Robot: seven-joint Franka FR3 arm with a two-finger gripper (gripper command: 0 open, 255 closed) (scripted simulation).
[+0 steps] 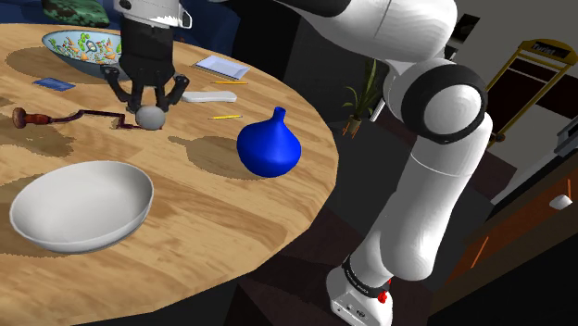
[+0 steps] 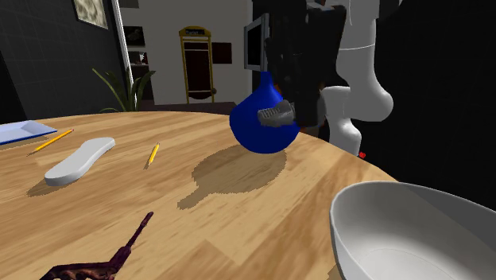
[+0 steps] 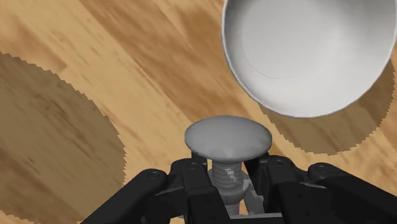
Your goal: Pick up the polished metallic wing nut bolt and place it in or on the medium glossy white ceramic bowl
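bolt clasped by its threaded shank between the black fingers of the gripper, over the wooden table. in the wrist view we see its plain grey domed head, broad and smooth, with the white bowl near beyond it. the shoulder view adds what we miss there: a blue vase, a patterned bowl, and a reddish-handled tool just beside the gripper. in the second exterior view the ridged shank shows against the vase.
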